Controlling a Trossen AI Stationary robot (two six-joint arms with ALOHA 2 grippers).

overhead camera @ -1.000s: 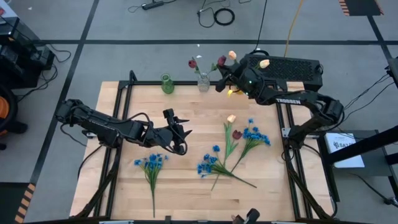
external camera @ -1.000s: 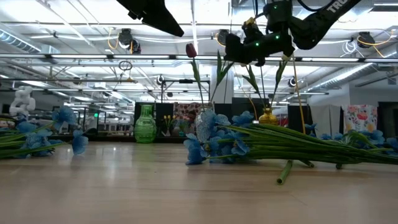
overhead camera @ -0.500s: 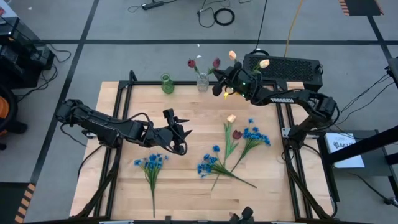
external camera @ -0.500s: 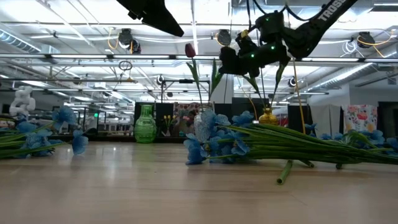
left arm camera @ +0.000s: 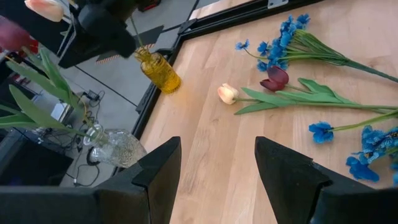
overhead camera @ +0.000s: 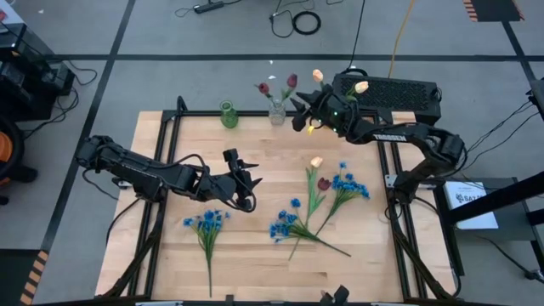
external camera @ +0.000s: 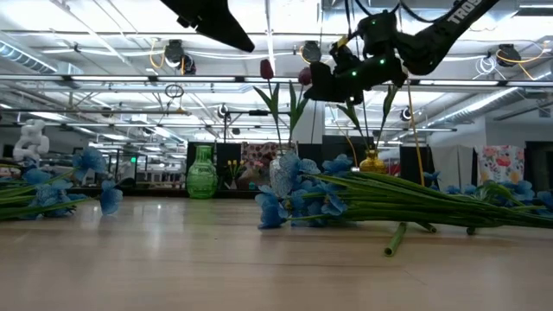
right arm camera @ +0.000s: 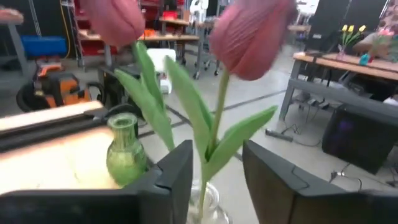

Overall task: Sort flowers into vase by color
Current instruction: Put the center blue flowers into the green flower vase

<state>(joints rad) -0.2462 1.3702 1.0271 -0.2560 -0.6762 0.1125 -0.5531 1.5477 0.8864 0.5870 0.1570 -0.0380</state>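
Note:
A clear vase (overhead camera: 277,112) at the table's far edge holds two dark red tulips (overhead camera: 263,87) (overhead camera: 291,81), standing by their stems. My right gripper (overhead camera: 299,117) is open beside that vase, its fingers on either side of one tulip's stem (right arm camera: 214,134). A yellow vase (left arm camera: 160,70) holds cream tulips (overhead camera: 317,76). A green vase (overhead camera: 228,115) stands empty. My left gripper (overhead camera: 246,183) is open above mid-table, touching nothing. Blue bunches (overhead camera: 206,221) (overhead camera: 285,225) (overhead camera: 348,183), a cream tulip (overhead camera: 316,161) and a red tulip (overhead camera: 324,183) lie on the table. My right gripper (right arm camera: 216,149) stands open around the red tulip's stem (right arm camera: 214,134), just above the clear vase's mouth and coming from the table's right. The gap is far wider than the stem. I cannot tell whether a finger touches the stem or its leaves.
The three vases stand in a row along the far edge, with the yellow one partly under my right arm. The lying flowers crowd the right half and the near left of the table. Bare wood (overhead camera: 178,144) lies at the far left. A black case (overhead camera: 399,93) sits behind the right arm.
My right gripper has shifted a little toward the table's left, toward the clear vase, and dipped slightly. The red tulip it carried has moved left with it and now stands upright in the clear vase beside the other red tulip. My left arm has kept still.

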